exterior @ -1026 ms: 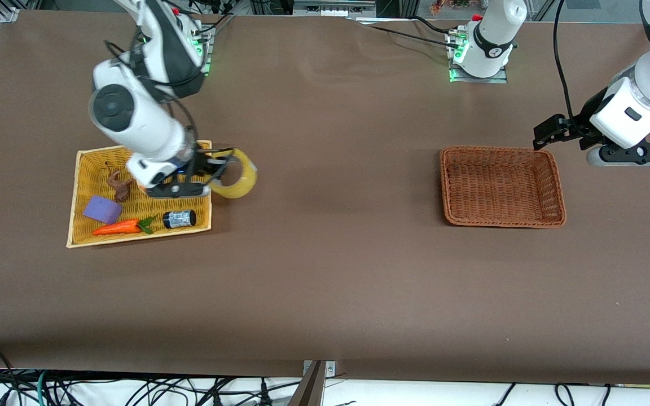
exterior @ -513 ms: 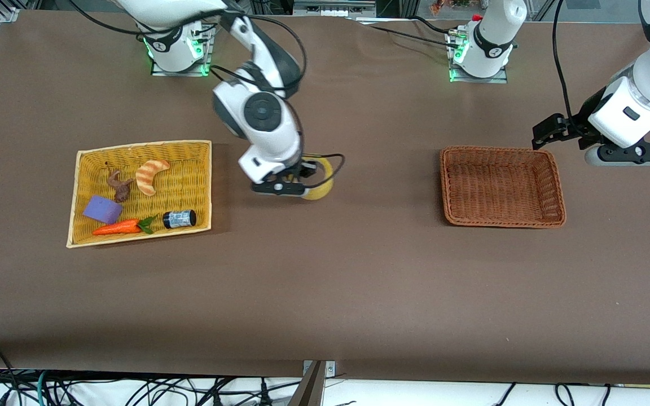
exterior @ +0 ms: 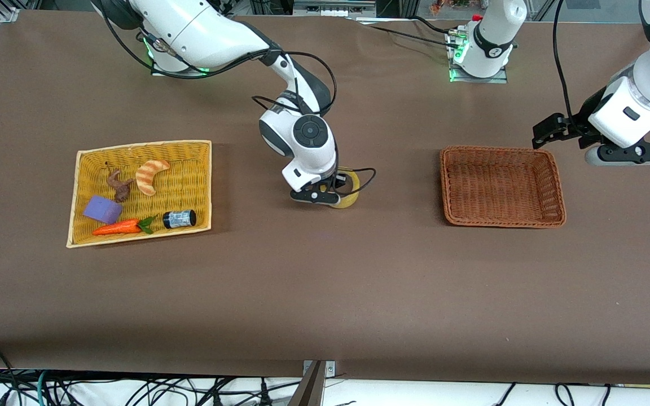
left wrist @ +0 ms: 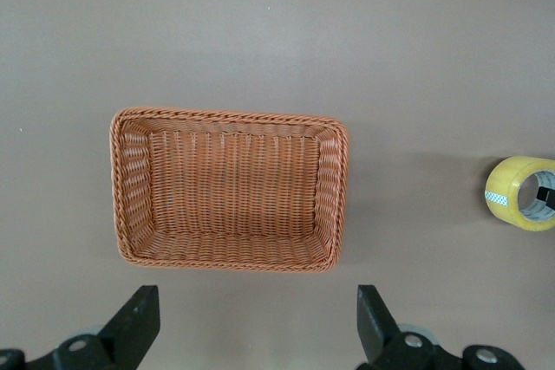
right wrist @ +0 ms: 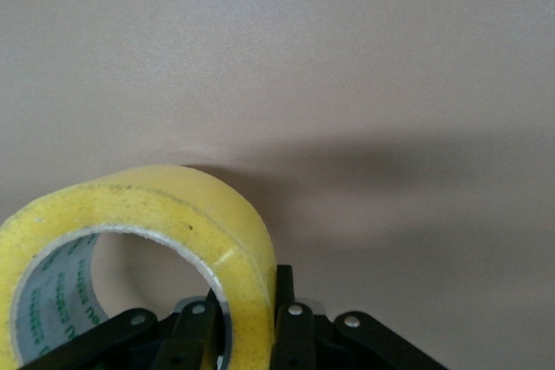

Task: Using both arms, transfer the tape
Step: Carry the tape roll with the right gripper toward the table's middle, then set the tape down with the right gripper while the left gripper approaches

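Since a second ago the right arm has swung away from the yellow basket (exterior: pixel 143 192) and carried the tape (exterior: pixel 349 190) out over the bare brown table (exterior: pixel 325 282), to a spot between that basket and the brown basket (exterior: pixel 501 186), a little nearer the brown one than halfway. The right gripper (exterior: pixel 333 193) has its jaws clamped on the tape's wall, one finger inside the ring and one outside, as the right wrist view shows (right wrist: pixel 251 318). The tape (right wrist: pixel 130 249) hangs low over the table, its grey core carrying dark printing too small to read.

The left gripper (exterior: pixel 550 131) hovers near the corner of the brown basket at the left arm's end of the table, jaws wide apart, waiting; its wrist view looks down on the brown basket (left wrist: pixel 228 189) with the tape (left wrist: pixel 523 193) off to one side.

In the yellow basket lie a striped croissant toy (exterior: pixel 152 174), a purple block (exterior: pixel 102 209), a carrot toy (exterior: pixel 121 226), a brown piece (exterior: pixel 118 186) and a small dark bottle (exterior: pixel 179 218) with a pale label, unreadable.
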